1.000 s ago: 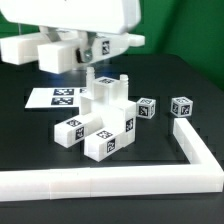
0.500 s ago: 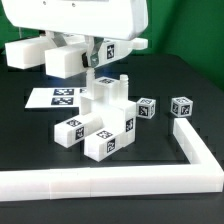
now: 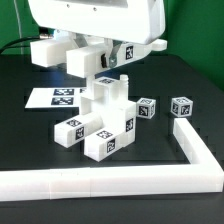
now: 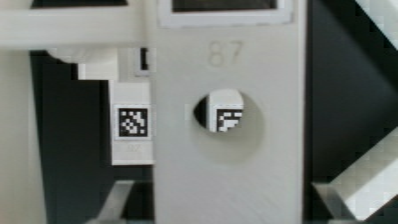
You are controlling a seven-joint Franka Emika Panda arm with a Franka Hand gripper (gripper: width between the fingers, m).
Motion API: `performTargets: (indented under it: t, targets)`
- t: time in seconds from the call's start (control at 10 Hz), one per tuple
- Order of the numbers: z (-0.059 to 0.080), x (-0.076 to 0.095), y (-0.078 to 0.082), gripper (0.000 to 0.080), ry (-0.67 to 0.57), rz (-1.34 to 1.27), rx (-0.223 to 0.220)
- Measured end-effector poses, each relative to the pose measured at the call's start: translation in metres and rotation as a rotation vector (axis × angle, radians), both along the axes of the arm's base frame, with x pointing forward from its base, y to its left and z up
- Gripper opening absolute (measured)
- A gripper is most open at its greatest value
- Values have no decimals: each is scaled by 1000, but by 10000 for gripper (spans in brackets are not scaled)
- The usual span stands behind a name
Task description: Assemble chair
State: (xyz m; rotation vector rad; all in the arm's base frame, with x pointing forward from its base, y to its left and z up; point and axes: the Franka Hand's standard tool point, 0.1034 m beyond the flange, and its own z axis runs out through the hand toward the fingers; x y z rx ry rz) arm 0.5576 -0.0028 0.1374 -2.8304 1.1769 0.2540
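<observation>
The half-built chair [image 3: 100,120] stands mid-table, a chunky stack of tagged white blocks with thin posts [image 3: 95,76] rising from its top. At twelve o'clock of it in the exterior view hangs a white piece [image 3: 84,58], close over the posts; whether they touch cannot be told. The gripper [image 4: 228,205] is clamped across one of that piece's two parallel bars, one finger on each side of the bar. Two small cubes [image 3: 146,108] sit at three o'clock of the stack, and the marker board [image 3: 55,97] lies at ten o'clock. Misalignment is the likely trouble. A skewed piece could catch on a post, twist in the grip, or tip the loose stack toward the cubes.
</observation>
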Motion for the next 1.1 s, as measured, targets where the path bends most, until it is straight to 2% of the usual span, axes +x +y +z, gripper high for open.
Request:
performTargets:
  t: [0.7,1.1]
  targets:
    - [-13,0,4,288,1,-36,-10]
    - [-14,0,4,288,4,-19,-9]
